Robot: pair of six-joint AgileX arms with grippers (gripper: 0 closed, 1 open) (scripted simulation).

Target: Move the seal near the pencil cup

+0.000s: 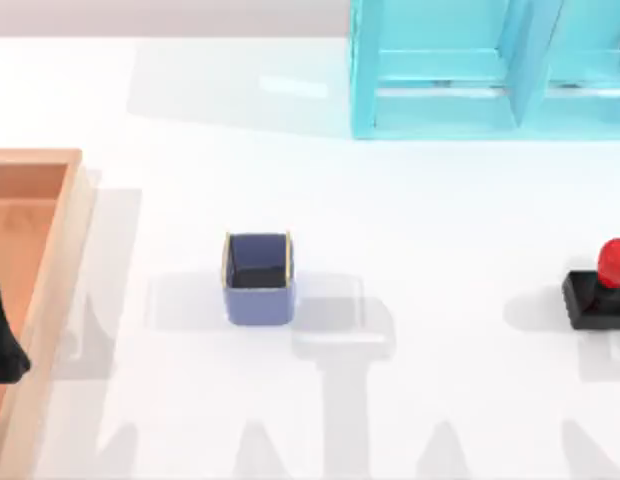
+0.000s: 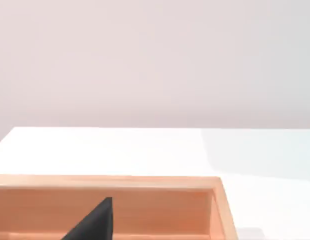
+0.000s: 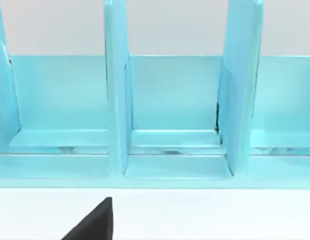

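Far right of the pencil cup (image 1: 258,277), the seal (image 1: 600,288) stands on the tabletop (image 1: 420,210), well apart from it. I cannot tell how my fingers stand; nothing touches the seal.

open table (image 1: 440,250) between pencil cup (image 1: 258,278) and seal (image 1: 598,290) | rack (image 1: 490,70) apparently well behind

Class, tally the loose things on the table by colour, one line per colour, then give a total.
Blue-purple: 1, the pencil cup
Black and red: 1, the seal
Orange: 1, the wooden tray
Light blue: 1, the divided rack
Total: 4
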